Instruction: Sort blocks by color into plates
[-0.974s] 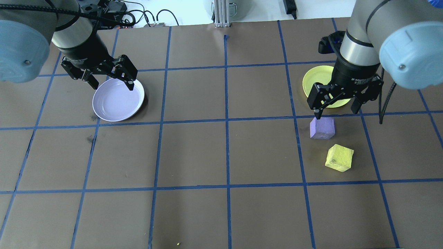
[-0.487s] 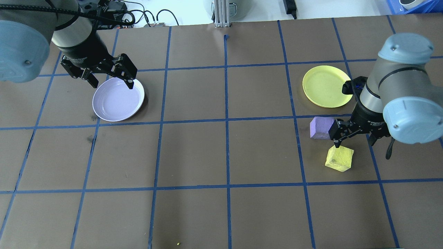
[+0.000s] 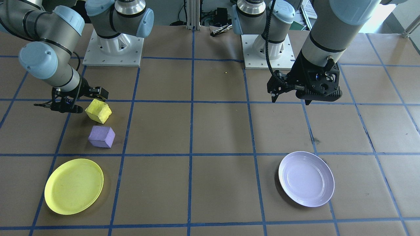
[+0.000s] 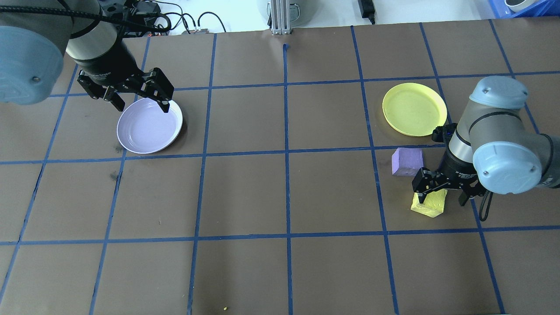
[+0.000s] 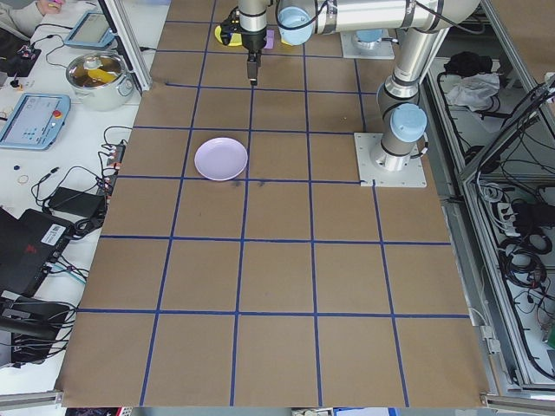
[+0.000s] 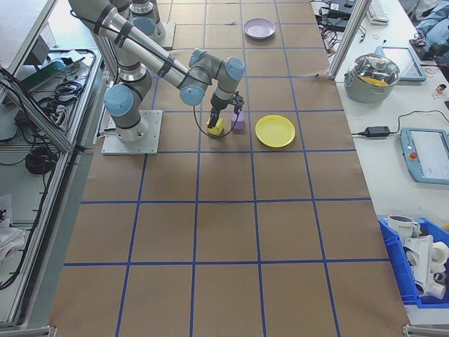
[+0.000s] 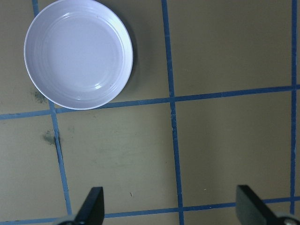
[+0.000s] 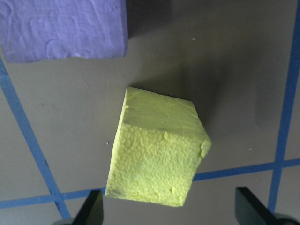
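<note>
Front-facing view: I am holding my right gripper, jaws spread and grasping nothing, just beside the small rough yellow foam cube; the pale purple foam cube is lying near it on the table, between it and the round bright yellow plastic plate. My left gripper is hanging unclenched and empty, well apart from the pale lavender plate.

Overhead view: I am hovering my right gripper over the yellow cube, which sits on the brown paper-covered table ruled with blue tape lines. Neither plate is holding a block.

Right wrist view: the yellow cube is lying skewed between my spread fingertips.

Judgement: the step in hand is the approach to the yellow cube. The next move is calling for a descent and perhaps a wrist turn, so that the pads meet flat faces.

Side views: cables, a pot and tablets are lying on white benches beside the table.
</note>
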You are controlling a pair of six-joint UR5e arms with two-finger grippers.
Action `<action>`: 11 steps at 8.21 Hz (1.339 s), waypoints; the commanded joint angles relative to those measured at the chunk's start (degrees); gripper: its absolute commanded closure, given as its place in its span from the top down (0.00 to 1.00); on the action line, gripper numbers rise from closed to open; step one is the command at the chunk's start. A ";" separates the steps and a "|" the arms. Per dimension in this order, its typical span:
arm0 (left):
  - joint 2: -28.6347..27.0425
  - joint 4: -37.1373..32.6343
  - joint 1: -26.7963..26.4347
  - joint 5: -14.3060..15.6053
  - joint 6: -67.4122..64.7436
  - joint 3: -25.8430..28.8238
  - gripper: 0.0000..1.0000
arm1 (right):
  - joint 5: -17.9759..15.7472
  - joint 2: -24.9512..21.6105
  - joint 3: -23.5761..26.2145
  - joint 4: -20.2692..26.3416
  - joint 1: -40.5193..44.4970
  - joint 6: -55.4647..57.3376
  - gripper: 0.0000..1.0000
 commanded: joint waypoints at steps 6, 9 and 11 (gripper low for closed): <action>-0.04 -0.08 -0.04 -0.04 0.00 -0.09 1.00 | 1.08 4.59 -0.28 -4.71 -0.10 -3.59 0.34; 0.04 -0.08 0.05 0.13 0.09 0.00 1.00 | -0.95 4.14 -11.20 7.79 -0.01 -3.69 0.35; 0.13 -0.08 -0.04 0.05 0.09 0.00 1.00 | -0.25 7.81 -20.46 11.91 0.34 -4.74 0.36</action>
